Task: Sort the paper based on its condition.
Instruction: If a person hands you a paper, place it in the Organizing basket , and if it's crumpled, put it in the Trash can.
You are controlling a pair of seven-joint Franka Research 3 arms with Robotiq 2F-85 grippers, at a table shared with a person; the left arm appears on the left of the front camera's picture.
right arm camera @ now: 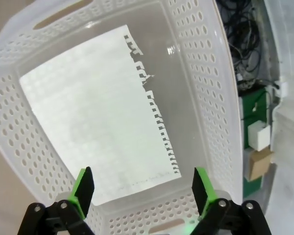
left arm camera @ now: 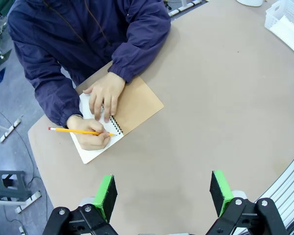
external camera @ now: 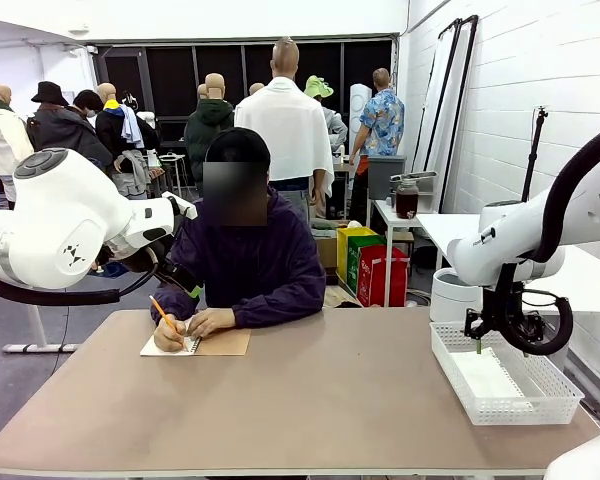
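Front: right hand [external camera: 485,340] wide open just above white basket [external camera: 570,395] at the surface's [external camera: 330,400] right side. Left wrist: left hand [left arm camera: 162,188] wide, empty, high over person [left arm camera: 88,39] writing in notebook [left arm camera: 137,105]. Right wrist: paper [right arm camera: 93,127] flat inside basket, ragged edge showing, untouched. Seemingly drop-off step; next, lifting clear for another sheet
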